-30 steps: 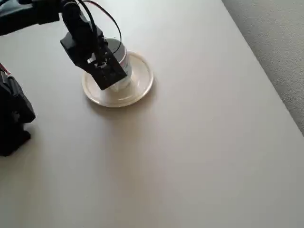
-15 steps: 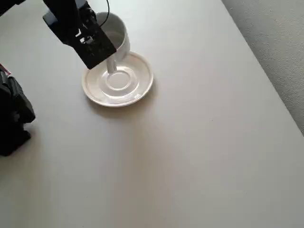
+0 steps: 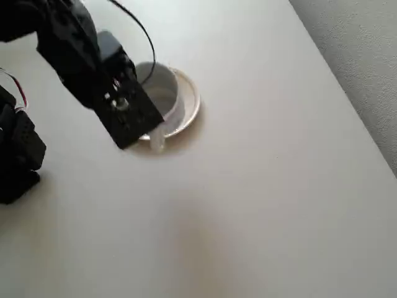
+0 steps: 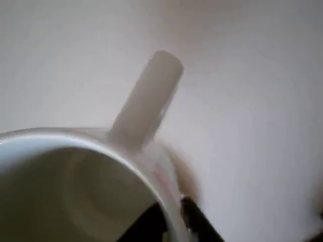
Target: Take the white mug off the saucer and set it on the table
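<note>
Clearly the gripper (image 3: 151,127), pinching the white mug's (image 3: 162,93) rim upper left over the saucer (image 3: 189,105), could let it swing and slip onto the bench (image 3: 260,186)

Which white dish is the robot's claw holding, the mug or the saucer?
The white mug. The gripper pinches its rim and it hangs lifted, while the flat saucer lies on the table.

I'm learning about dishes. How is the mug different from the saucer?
The white mug is tall and deep; the saucer is flat and wider. The mug is held by the gripper, lifted and tilted; the saucer lies on the table. Both are round and whitish.
</note>
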`<state>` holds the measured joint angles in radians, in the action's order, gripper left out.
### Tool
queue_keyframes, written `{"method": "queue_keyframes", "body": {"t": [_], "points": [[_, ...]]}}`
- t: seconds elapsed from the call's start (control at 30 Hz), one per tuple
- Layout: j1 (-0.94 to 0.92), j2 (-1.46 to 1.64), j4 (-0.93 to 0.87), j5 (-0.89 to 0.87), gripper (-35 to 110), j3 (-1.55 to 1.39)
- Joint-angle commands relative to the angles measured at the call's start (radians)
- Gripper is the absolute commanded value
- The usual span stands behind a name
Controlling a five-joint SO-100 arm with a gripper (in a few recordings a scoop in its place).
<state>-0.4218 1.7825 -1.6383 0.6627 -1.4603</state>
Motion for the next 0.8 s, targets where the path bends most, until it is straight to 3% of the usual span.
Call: {"method": "queue_keyframes", "body": {"t": [0.0, 0.4, 0.77], "points": [[-0.112, -0.041, 0.066, 0.100, -2, 0.054], [-0.193, -0.067, 0.337, 0.224, -2, -0.288], [-0.229, -0.175, 0.403, 0.264, 2, -0.316]]}}
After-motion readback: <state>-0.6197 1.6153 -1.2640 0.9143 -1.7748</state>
